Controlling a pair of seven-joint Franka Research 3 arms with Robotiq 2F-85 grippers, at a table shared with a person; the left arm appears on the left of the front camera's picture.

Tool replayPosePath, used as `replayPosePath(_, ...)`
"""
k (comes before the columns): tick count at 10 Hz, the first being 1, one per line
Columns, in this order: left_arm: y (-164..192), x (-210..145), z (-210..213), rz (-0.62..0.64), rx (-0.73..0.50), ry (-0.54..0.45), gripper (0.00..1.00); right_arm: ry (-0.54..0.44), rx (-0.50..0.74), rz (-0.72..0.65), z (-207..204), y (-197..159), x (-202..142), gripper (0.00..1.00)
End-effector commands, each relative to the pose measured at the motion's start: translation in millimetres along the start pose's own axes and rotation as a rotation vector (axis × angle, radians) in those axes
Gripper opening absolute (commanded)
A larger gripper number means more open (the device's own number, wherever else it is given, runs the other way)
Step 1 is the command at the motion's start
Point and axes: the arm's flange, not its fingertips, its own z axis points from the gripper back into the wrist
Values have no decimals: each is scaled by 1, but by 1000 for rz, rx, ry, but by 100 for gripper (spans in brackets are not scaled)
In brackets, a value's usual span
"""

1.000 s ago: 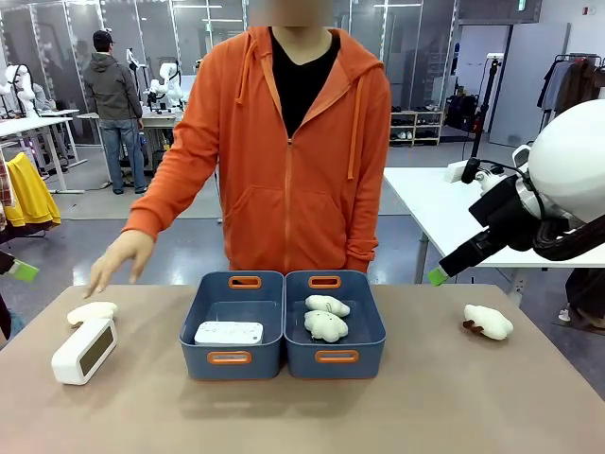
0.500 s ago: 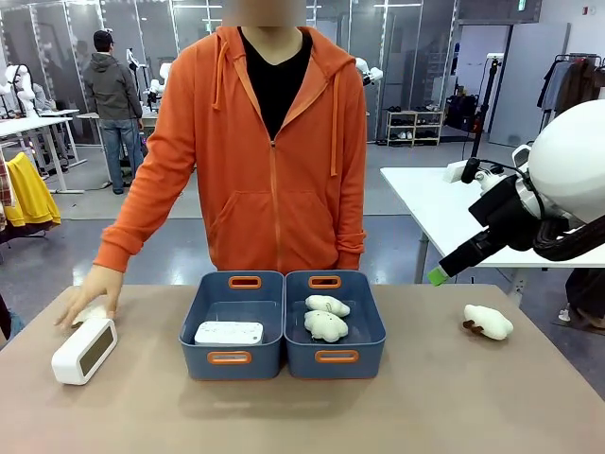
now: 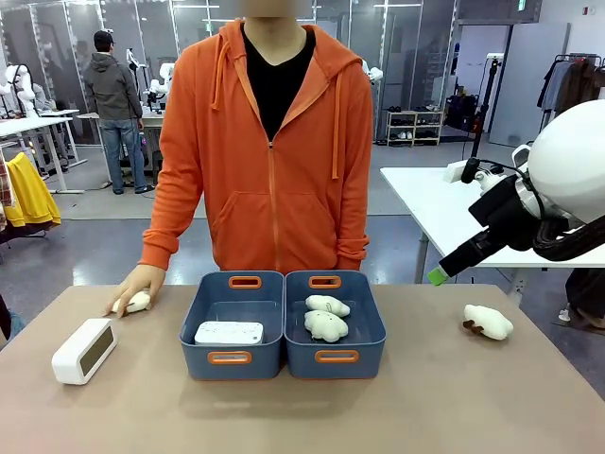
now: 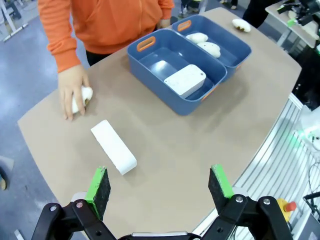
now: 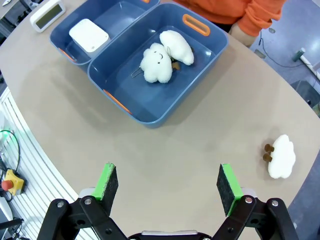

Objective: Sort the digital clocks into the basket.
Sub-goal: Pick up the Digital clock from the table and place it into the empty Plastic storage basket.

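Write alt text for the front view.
Two blue tubs side by side on a table: the left tub holds a white clock, the right tub two plush toys. Another clock sits far left, near a person's hand on a plush.

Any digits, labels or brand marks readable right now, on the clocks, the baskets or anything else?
Nothing legible.
Table clock: display shows no readable digits.
Second clock, lying in the left basket: plain white, no print seen.
Left basket and right basket: no labels.
Green sign at the ceiling: too small to read.
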Motion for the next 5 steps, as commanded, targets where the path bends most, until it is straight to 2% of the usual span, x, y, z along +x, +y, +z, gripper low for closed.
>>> replayPosePath(1, -5, 24, -33, 125, 126, 82, 100, -3, -13, -21, 0, 2, 0, 100)
replayPosePath(3, -10, 42, -95, 247, 267, 263, 100, -3, -13, -21, 0, 2, 0, 100)
replayPosePath(5, -5, 42, -145, 368, 379, 380, 100, -3, -13, -21, 0, 2, 0, 100)
